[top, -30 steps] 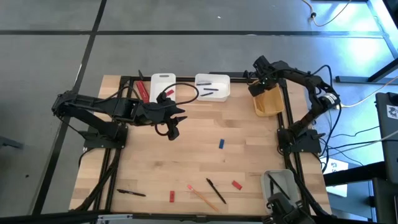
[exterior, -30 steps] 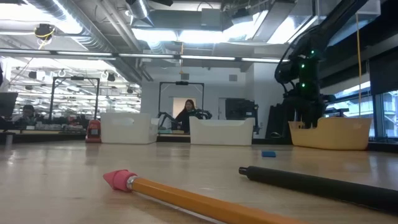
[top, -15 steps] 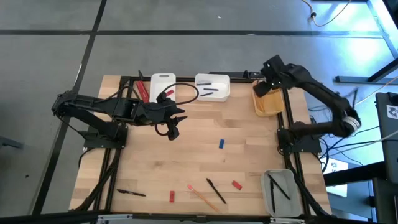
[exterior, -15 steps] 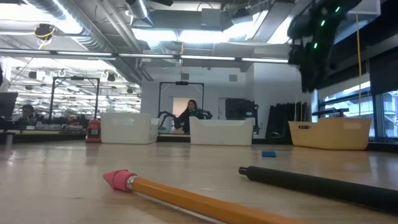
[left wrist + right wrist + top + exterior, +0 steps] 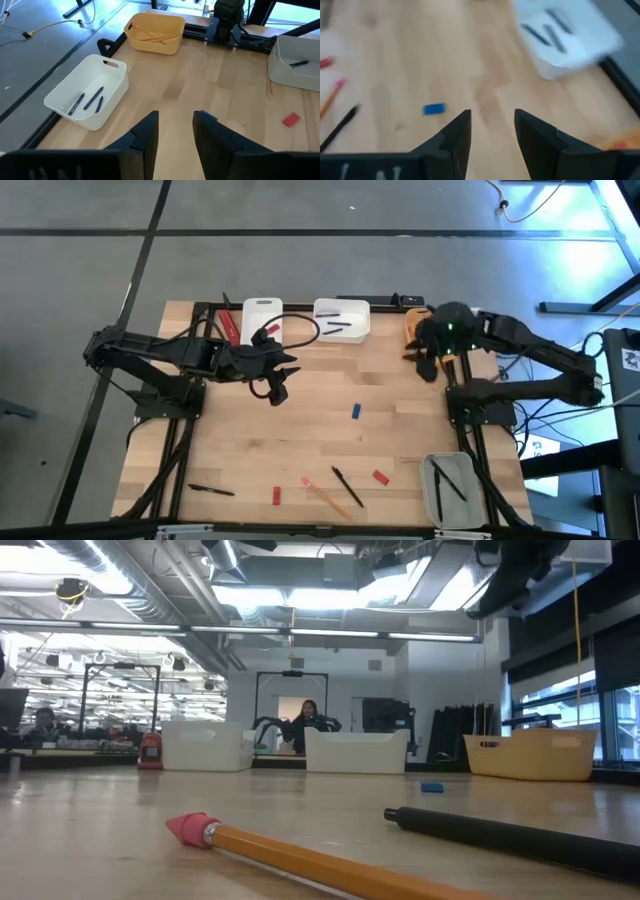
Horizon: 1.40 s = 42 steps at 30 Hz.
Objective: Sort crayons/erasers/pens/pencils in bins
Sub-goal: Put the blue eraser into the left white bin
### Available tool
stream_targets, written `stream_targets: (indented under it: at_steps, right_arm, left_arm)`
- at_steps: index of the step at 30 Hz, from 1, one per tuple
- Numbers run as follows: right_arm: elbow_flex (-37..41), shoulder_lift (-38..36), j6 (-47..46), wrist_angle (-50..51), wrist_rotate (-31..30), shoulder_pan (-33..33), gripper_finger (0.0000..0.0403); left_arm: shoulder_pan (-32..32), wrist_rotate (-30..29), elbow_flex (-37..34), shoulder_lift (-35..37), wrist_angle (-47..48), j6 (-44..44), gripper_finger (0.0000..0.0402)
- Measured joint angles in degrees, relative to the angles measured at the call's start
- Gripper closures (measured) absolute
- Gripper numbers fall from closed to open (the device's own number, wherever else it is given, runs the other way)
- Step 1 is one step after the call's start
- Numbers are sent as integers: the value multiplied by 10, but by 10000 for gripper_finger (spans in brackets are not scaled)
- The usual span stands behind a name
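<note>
With the right gripper [image 5: 428, 367] held open and empty near the yellow-orange bin [image 5: 154, 32] at the tabletop's far right corner, the pencil [image 5: 327, 497] and pen [image 5: 347, 487] crowded by the near edge could be pinched together and missorted.

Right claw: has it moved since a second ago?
Yes. The right claw has swung from over the yellow bin toward the table's middle, now open and empty beside the bin.

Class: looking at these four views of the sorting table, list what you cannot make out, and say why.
- Yellow bin, high view: contents hidden under the right arm.
- Narrow white bin, low view: wall hides what lies inside.
- Right gripper, right wrist view: table beyond is motion-blurred.
- Pencil, low view: far end cut off.
</note>
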<state>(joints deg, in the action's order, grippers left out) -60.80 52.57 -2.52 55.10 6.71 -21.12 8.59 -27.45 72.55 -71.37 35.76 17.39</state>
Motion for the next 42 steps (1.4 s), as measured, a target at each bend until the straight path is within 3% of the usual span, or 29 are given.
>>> stream_targets:
  at_steps: [8,16,23,42]
  right_arm:
    - [0,35,37,-77,-7,177,250]
    - [0,116,47,-97,-31,263,250]
    - [0,181,60,-120,-32,278,250]
    - [0,266,148,-200,-99,273,234]
  left_arm:
    - [11,39,0,0,30,16,289]
    - [53,57,0,0,45,39,289]
    - [96,56,0,0,93,108,289]
    - [119,54,0,0,92,122,289]
